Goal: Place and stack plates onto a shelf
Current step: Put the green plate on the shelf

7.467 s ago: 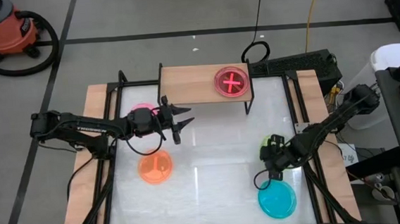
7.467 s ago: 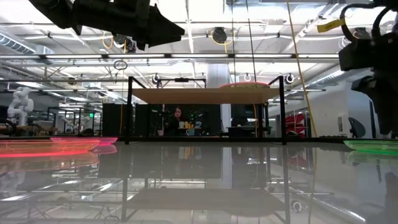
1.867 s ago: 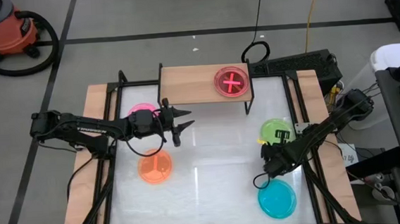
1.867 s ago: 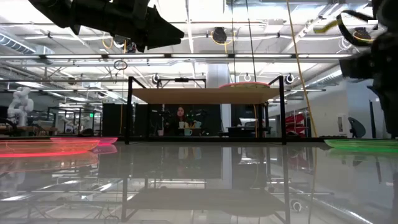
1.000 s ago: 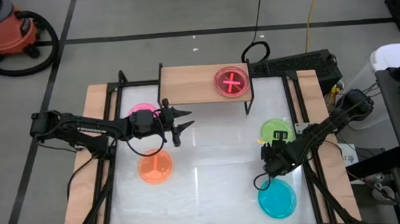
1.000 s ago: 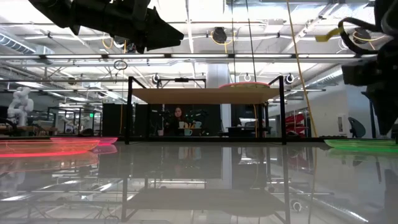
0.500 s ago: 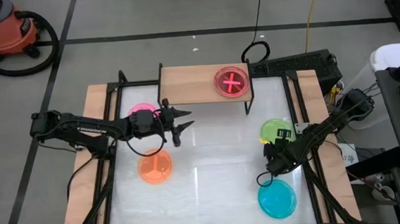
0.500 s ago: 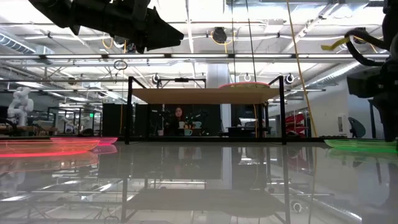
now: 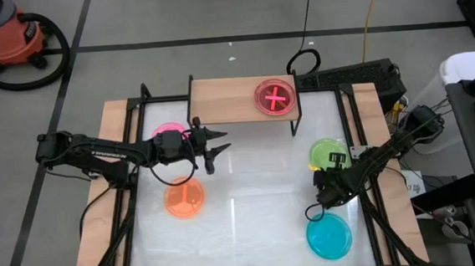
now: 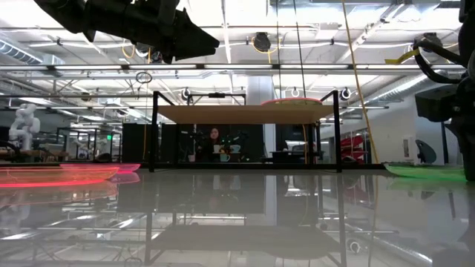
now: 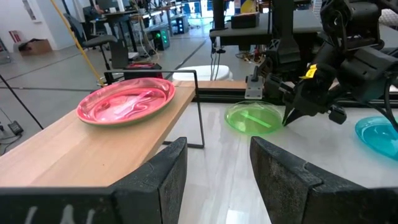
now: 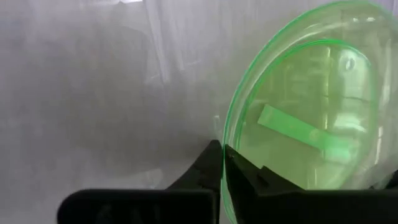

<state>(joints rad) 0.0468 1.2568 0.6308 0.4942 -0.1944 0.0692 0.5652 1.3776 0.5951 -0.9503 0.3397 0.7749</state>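
A green plate [image 9: 328, 153] lies at the table's right side, with my right gripper [image 9: 318, 172] shut at its near-left rim. A pink plate [image 9: 274, 97] rests on the right end of the light-wood shelf [image 9: 227, 101]. Another pink plate [image 9: 167, 133], an orange plate [image 9: 183, 197] and a cyan plate [image 9: 329, 235] lie flat on the table. My left gripper [image 9: 217, 147] hovers open left of centre, pointing right toward the shelf, with nothing between its fingers [image 11: 163, 171]. My right gripper pinches the green plate's rim [image 12: 225, 127] between its two fingertips [image 12: 211, 155], on the plate's near-left side. The fingers come in low from the table's right side. In the low view the green plate [image 10: 427, 171] sits level at table height.
The shelf stands on thin black legs [image 9: 295, 122] at the table's far middle, its left half bare. The cyan plate lies just near of my right gripper. A cable [image 9: 304, 60] and a dark box [image 9: 359, 76] lie beyond the table's far right corner.
My right gripper has edged a little toward the far edge, up to the green plate, and has shut on its rim. The green plate has moved toward the far edge; the other plates have stayed where they were.
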